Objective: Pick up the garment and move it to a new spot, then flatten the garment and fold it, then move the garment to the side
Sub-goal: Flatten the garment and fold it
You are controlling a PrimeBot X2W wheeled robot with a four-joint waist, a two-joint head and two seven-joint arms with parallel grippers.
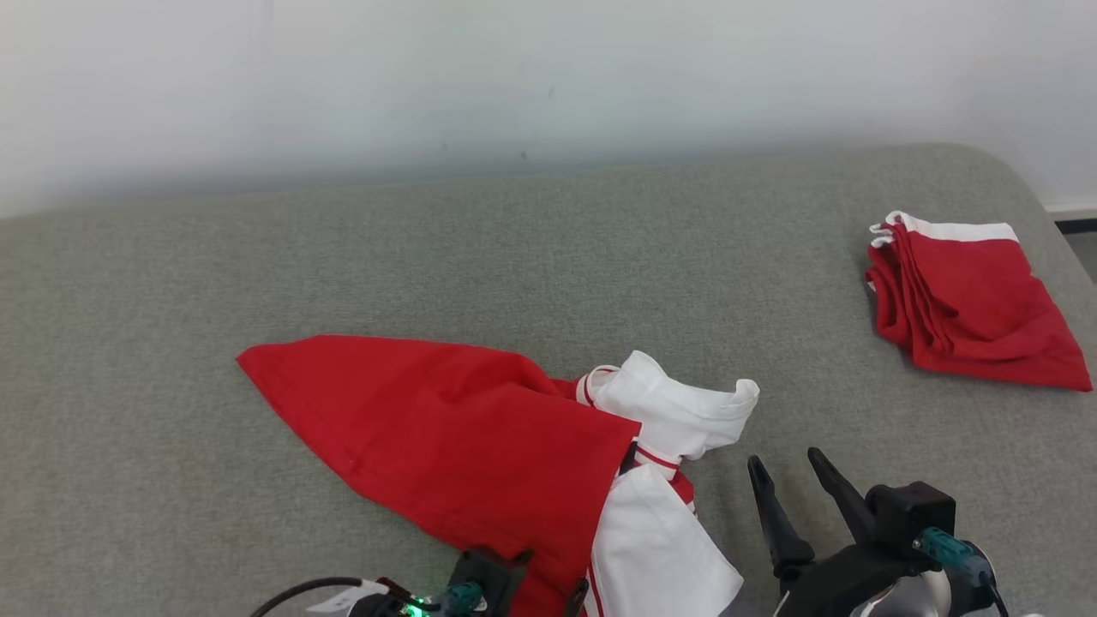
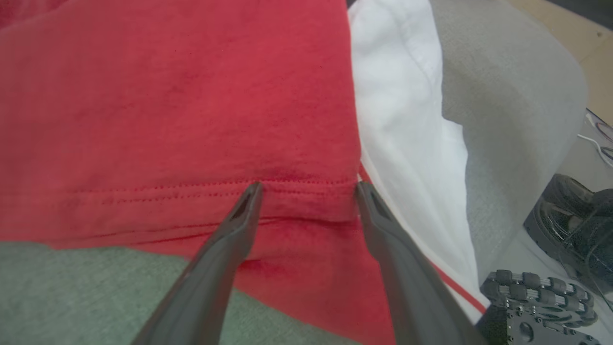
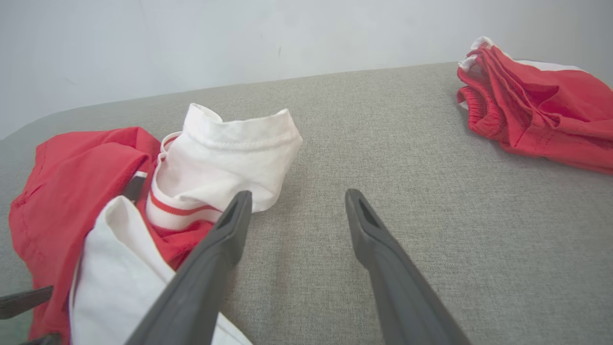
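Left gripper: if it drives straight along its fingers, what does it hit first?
Likely the red and white garment: the left gripper stands open with its tips at the stitched red hem, so that cloth comes first. Whether the tips already touch it is unclear.

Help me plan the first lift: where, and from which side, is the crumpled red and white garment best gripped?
Probably at the red stitched hem of the garment, coming from the robot's near side: it lies as a free edge over the grey surface, and the open left gripper straddles it. The raised white cuff would suit the open right gripper.
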